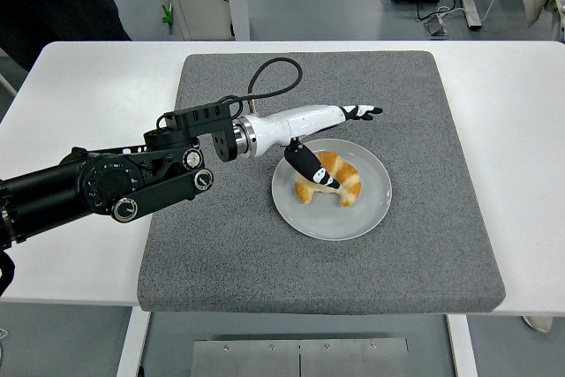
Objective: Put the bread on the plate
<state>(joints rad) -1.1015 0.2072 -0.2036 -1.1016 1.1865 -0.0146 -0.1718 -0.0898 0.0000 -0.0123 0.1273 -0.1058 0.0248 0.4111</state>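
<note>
While the left hand [331, 134] hovers, fingers spread and holding nothing, bread [329, 177] lies on plate [368, 214], 12 o'clock of centre; placement looks done.

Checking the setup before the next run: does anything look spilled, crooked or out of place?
Nothing stands out. The bread lies whole on the plate, which sits flat on the grey mat; the open left hand hovers above it.

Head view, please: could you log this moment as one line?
left hand: open, above plate | bread: on plate, released | plate: on grey mat | right hand: not in view
</note>
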